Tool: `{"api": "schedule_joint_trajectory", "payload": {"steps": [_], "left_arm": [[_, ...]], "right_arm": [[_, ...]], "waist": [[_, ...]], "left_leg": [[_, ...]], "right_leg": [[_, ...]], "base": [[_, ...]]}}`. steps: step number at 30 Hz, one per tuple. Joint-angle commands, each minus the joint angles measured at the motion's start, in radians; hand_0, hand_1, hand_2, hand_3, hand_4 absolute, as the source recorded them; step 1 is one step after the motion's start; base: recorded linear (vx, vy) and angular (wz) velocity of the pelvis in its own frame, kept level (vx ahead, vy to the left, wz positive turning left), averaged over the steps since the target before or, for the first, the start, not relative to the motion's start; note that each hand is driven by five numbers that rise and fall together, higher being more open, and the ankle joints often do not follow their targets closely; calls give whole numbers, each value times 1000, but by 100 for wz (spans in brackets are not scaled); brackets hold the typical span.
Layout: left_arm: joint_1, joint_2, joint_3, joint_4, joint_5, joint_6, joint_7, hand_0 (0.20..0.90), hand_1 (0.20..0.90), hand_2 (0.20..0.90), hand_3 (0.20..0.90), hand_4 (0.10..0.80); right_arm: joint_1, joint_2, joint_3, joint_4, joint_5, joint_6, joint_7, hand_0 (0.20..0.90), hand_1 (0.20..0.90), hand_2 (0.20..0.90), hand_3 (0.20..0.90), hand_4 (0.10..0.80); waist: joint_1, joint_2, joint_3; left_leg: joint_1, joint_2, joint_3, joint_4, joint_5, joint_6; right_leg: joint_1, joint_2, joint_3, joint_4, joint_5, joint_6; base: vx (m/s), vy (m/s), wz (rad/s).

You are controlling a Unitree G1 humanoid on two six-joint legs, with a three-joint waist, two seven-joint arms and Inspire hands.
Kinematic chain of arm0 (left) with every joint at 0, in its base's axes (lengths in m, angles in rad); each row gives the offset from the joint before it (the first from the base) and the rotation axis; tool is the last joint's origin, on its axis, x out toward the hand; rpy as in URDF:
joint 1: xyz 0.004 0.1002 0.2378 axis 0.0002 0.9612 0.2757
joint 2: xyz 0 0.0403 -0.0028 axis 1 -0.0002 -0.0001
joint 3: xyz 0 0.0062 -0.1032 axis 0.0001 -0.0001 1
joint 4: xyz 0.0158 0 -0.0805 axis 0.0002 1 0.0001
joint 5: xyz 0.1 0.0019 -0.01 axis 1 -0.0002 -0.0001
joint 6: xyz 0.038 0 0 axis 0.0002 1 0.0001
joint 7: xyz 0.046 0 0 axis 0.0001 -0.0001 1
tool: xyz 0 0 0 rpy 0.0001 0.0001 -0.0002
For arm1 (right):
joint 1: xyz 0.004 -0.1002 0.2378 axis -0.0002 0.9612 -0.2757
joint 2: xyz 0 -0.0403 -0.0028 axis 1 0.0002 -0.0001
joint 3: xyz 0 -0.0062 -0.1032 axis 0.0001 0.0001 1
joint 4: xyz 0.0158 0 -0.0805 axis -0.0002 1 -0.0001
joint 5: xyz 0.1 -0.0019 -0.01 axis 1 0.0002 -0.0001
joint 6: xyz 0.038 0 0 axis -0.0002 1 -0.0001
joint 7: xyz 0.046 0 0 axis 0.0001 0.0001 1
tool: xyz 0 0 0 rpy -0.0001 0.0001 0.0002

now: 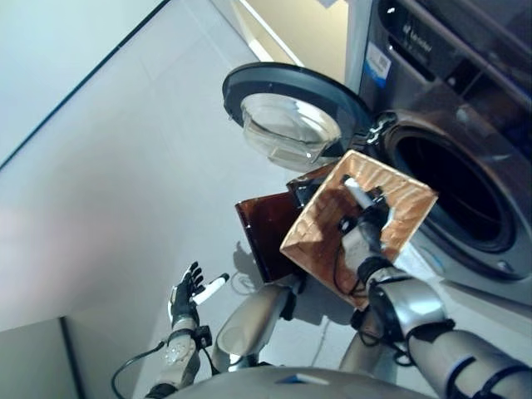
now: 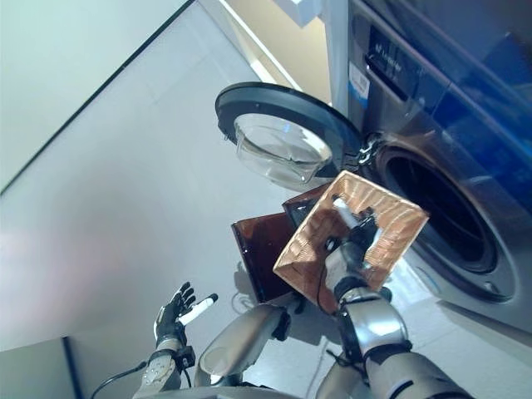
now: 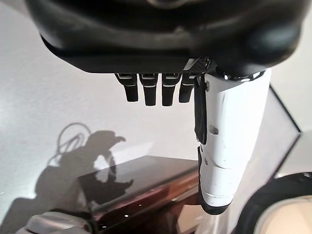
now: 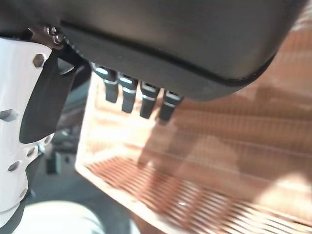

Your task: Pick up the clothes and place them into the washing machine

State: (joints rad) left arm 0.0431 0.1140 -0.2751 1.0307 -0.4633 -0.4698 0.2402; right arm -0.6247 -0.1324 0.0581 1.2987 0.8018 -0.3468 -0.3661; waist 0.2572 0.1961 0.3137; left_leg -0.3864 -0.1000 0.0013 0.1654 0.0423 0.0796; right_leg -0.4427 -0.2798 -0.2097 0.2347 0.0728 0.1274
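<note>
The right hand (image 1: 366, 229), fingers relaxed, reaches into the tilted wicker basket (image 1: 320, 224) beside the washing machine (image 1: 465, 191), where no clothes show, so it must search deeper; left hand (image 1: 187, 291) idles open.

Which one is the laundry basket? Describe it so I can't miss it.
Find the washing machine with its round door swung open. Just before the drum opening hangs the basket, right hand inside it: light woven wicker, unlike the glossy dark-brown box beside it.

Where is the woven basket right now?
The woven basket is tipped up at the robot's right hand, just in front of the washing machine's open drum, with the open round door beside it.
</note>
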Motion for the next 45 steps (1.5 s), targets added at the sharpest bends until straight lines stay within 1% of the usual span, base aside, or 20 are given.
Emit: {"api": "schedule_joint_trajectory", "payload": {"steps": [1,2,3,4,6,7,10,12,15,18,23,28,29,31,37,39,45], "left_arm": [[-35,64,66,55,22,-27,28,900,900,900,900,800],[-45,69,70,96,37,-22,31,900,900,900,900,800],[-45,69,70,96,37,-22,31,900,900,900,900,800],[-47,72,82,117,55,-10,27,900,900,900,900,800],[-44,78,101,144,77,0,23,900,900,900,900,800],[-41,81,106,154,88,3,20,900,900,900,900,800],[-22,95,111,169,145,19,1,900,900,900,900,800],[-15,97,120,201,140,42,-48,900,900,900,900,800],[-9,101,114,236,207,65,-74,900,900,900,900,800],[-6,98,123,279,250,87,-111,900,900,900,900,800],[6,97,149,306,293,105,-139,900,900,900,900,800],[11,88,165,337,330,128,-158,900,900,900,900,800],[12,80,174,351,340,141,-169,900,900,900,900,800],[12,75,173,354,356,152,-178,900,900,900,900,800],[10,59,184,359,351,168,-201,900,900,900,900,800],[10,46,176,345,351,175,-212,900,900,900,900,800],[16,32,168,330,352,180,-212,900,900,900,900,800]], "right_arm": [[59,10,55,-97,-35,-33,61,900,900,900,900,800],[100,30,70,-118,-41,-33,71,900,900,900,900,800],[100,30,70,-118,-41,-33,71,900,900,900,900,800],[177,38,102,-143,-82,-20,93,900,900,900,900,800],[254,22,150,-155,-222,9,95,900,900,900,900,800],[283,17,163,-165,-265,16,98,900,900,900,900,800],[376,-25,223,-172,-496,56,85,900,900,900,900,800],[428,-50,253,-167,-642,88,89,900,900,900,900,800],[515,-86,277,-177,-803,123,117,900,900,900,900,800],[579,-107,255,-104,-928,149,125,900,900,900,900,800],[653,-116,227,-23,-1031,175,141,900,900,900,900,800],[687,-113,170,63,-1018,190,156,900,900,900,900,800],[693,-116,132,104,-996,198,164,900,900,900,900,800],[696,-116,118,136,-996,206,168,900,900,900,900,800],[696,-114,104,181,-1000,227,173,900,900,900,900,800],[680,-117,104,199,-1003,238,171,900,900,900,900,800],[669,-120,105,198,-996,241,170,900,900,900,900,800]], "waist": [[25,-36,-44],[17,-56,-53],[17,-56,-53],[9,-90,-76],[-1,-126,-99],[-6,-137,-109],[-28,-171,-156],[-40,-184,-186],[-60,-197,-230],[-85,-202,-270],[-99,-202,-318],[-114,-201,-341],[-121,-201,-350],[-126,-200,-357],[-133,-197,-370],[-132,-193,-371],[-133,-189,-376]], "left_leg": [[-46,33,-35,-14,34,-110],[-28,38,-38,-24,36,-113],[-28,38,-38,-24,36,-113],[0,45,-43,-41,37,-114],[29,52,-48,-62,43,-117],[41,56,-49,-71,43,-117],[82,64,-45,-118,52,-122],[112,70,-41,-146,55,-123],[154,71,-31,-173,55,-122],[192,73,-18,-190,53,-124],[250,77,-5,-202,41,-123],[292,83,1,-204,30,-122],[306,88,5,-203,25,-122],[320,92,5,-206,23,-122],[337,99,0,-214,23,-125],[341,103,-5,-216,23,-126],[345,104,-10,-220,23,-126]], "right_leg": [[173,7,-9,16,-114,3],[194,12,-15,-1,-112,3],[194,12,-15,-1,-112,3],[225,20,-27,-30,-106,3],[261,33,-37,-67,-92,4],[274,38,-40,-81,-88,4],[314,54,-50,-142,-64,10],[336,59,-53,-167,-53,15],[368,64,-52,-195,-41,19],[398,65,-47,-209,-34,23],[440,62,-41,-218,-34,26],[470,63,-37,-213,-41,25],[481,65,-35,-209,-46,24],[493,67,-36,-209,-50,23],[507,73,-45,-212,-54,21],[509,78,-49,-213,-55,20],[515,82,-52,-219,-55,18]], "base": [[53,-52,9],[43,-42,8],[87,-69,0],[83,-75,12],[76,-85,22],[49,-56,5],[57,-57,-8],[52,-54,4],[52,-47,4],[39,-47,-9],[35,-51,-9],[22,-49,-6],[13,-37,-5],[13,-57,-4],[-1,-30,3],[-14,-18,6],[-3,-3,4]]}}
